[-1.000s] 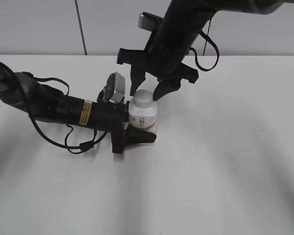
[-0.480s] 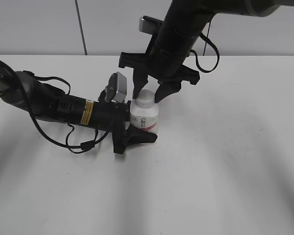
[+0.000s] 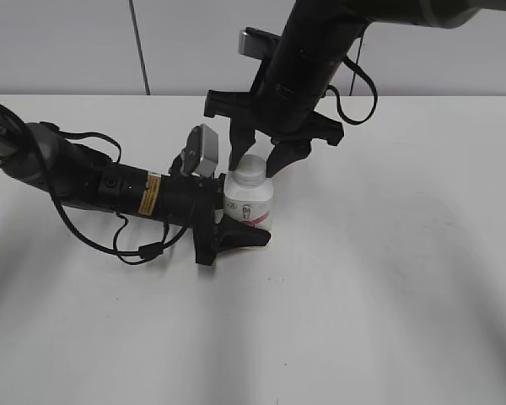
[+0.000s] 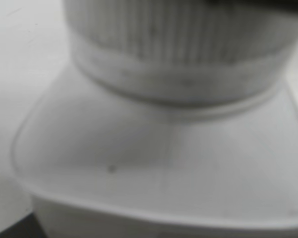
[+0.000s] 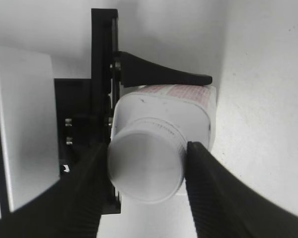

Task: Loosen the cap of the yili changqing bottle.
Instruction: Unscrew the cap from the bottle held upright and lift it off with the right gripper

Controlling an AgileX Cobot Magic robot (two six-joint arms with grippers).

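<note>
The white yili changqing bottle (image 3: 251,205) with its pink-red label stands upright on the table. My left gripper (image 3: 236,224) is shut on the bottle's body from the left, and one of its fingers (image 5: 164,75) lies along the labelled side. The left wrist view is filled by the blurred bottle shoulder (image 4: 159,158) and the ribbed white cap (image 4: 179,44). My right gripper (image 3: 257,162) comes down from above, with its two fingers pressed on opposite sides of the cap (image 3: 249,171). The right wrist view shows the cap (image 5: 145,173) from above between the fingers.
The white table (image 3: 388,278) stretches around the bottle. The left arm, with its cables (image 3: 110,190), lies low across the table on the left. A pale wall (image 3: 84,42) runs behind the table's far edge.
The bottle and left gripper have shifted slightly right. My right gripper has come down a little and its fingers have closed in on the cap.
</note>
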